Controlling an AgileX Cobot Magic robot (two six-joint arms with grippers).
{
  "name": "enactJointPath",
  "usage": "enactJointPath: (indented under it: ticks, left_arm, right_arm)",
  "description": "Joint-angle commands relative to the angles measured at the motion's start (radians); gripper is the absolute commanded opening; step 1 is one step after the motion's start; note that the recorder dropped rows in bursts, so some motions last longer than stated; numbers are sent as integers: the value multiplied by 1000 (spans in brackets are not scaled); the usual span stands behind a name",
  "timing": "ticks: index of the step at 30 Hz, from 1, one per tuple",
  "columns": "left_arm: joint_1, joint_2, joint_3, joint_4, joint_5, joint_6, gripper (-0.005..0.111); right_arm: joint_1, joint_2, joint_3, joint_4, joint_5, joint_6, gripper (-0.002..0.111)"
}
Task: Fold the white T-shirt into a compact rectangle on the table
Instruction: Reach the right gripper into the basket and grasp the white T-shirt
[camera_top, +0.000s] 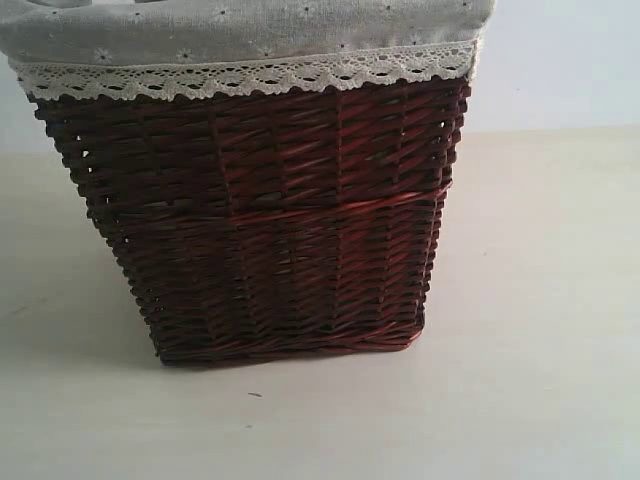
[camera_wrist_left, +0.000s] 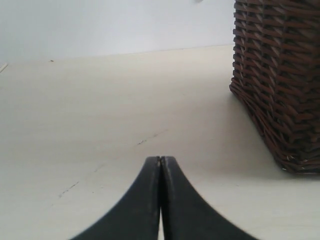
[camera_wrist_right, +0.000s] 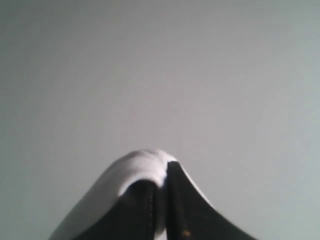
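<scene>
On my left wrist feed the left gripper (camera_wrist_left: 160, 160) is nearest. Its two black fingers are pressed together tip to tip over the table (camera_wrist_left: 100, 110), with nothing between them. The surface ahead of them is smooth pale cream, crossed slantwise by a few faint dark scuff lines (camera_wrist_left: 150, 137). Further on, a wicker basket (camera_wrist_left: 280, 75) of dark red-brown weave stands on the table, off to one side of the fingers and well apart from them. Beyond it the table's far edge meets a plain pale wall (camera_wrist_left: 110, 25).

On the right wrist feed the right gripper (camera_wrist_right: 166, 167) is closed, with a fold of the white T-shirt (camera_wrist_right: 135, 167) pinched in it and draped over one finger (only plain white cloth shows, so I cannot tell which part of the shirt it is). Behind it is an even, blurred grey field, and I cannot tell what surface that is.

The outside camera has a tiny dark speck (camera_top: 255, 394) on the cream surface just in front of the basket's base. Higher up, a grey liner cloth (camera_top: 240, 30) with a lace hem is folded over the basket's rim. The pale wall rises past the table's far edge.
</scene>
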Motion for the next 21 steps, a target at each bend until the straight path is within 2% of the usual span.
enactJointPath:
  ticks: [1, 4, 8, 12, 18, 21]
  left_arm:
    - [-1, -6, 0, -1, -6, -3, 0]
    - [-1, -6, 0, -1, -6, -3, 0]
    - [-1, -6, 0, -1, -6, -3, 0]
    - [-1, -6, 0, -1, -6, -3, 0]
    - [-1, -6, 0, -1, -6, -3, 0]
    - [-1, -6, 0, -1, -6, -3, 0]
  right_arm:
    - [-2, -16, -69, 5, 106, 9, 0]
    - [-2, -22, -67, 5, 165, -61, 0]
    - [-2, -22, -52, 5, 258, -274, 0]
    - [-2, -55, 36, 5, 452, -505, 0]
    - [-2, -52, 131, 346, 910, -1157, 0]
    - [-4, -27, 157, 383, 937, -1204, 0]
